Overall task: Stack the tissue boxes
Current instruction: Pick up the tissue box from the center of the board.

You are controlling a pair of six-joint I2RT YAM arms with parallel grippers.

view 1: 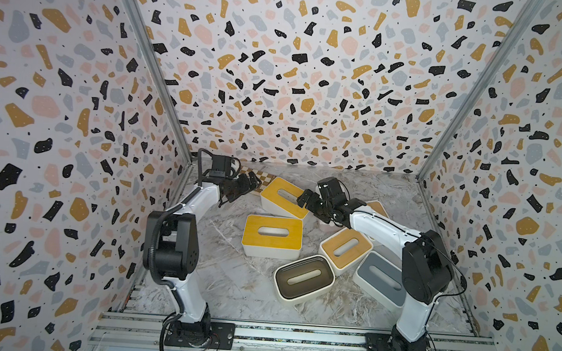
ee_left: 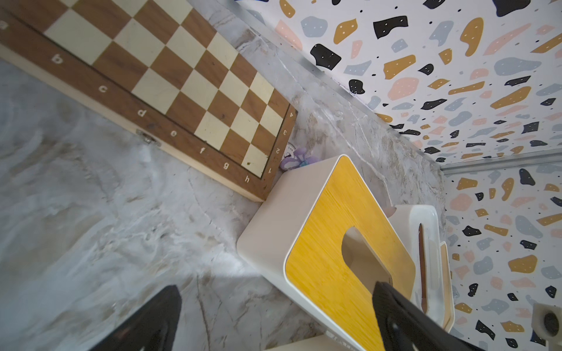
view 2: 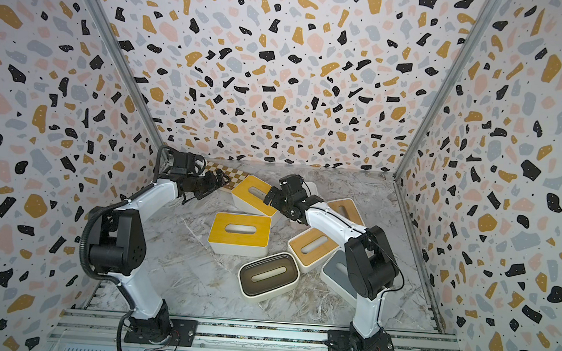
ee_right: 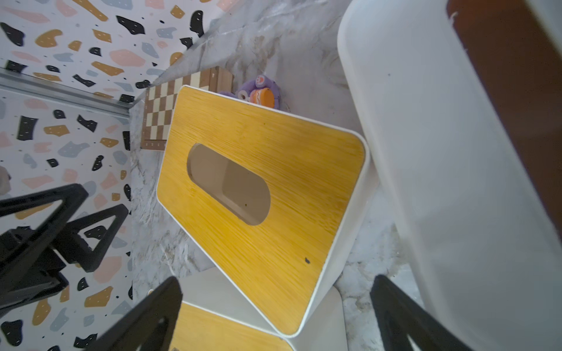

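- The rail [view 1: 294, 337] carrying both arm bases runs along the front. Just beyond it lie the dark olive-lidded box [view 1: 304, 277] and the grey-lidded box [view 1: 381, 277], both close against a light wood box [view 1: 346, 247]
- The near yellow box [view 1: 272, 232] sits flat mid-table. The far yellow box [view 1: 283, 195] lies behind it beside the chessboard [ee_left: 170, 79] and looks tilted
- A second light wood box [view 1: 378, 206] peeks out behind the right arm, and a white box [ee_left: 425, 237] seems to lie flat just beside the far yellow one. Nothing is squarely stacked yet
- The left gripper [ee_left: 276, 288] hovers at the far yellow box's chessboard end with its jaws spread wide and empty. The right gripper [ee_right: 276, 279] hangs over the opposite end, also spread wide and holding nothing
- The boxes look like stiff shells and, judging by the bare slots, probably light. Their smooth rounded walls may slip
- Best hold: across the short width at mid-length, on the walls, since a lid could lift off
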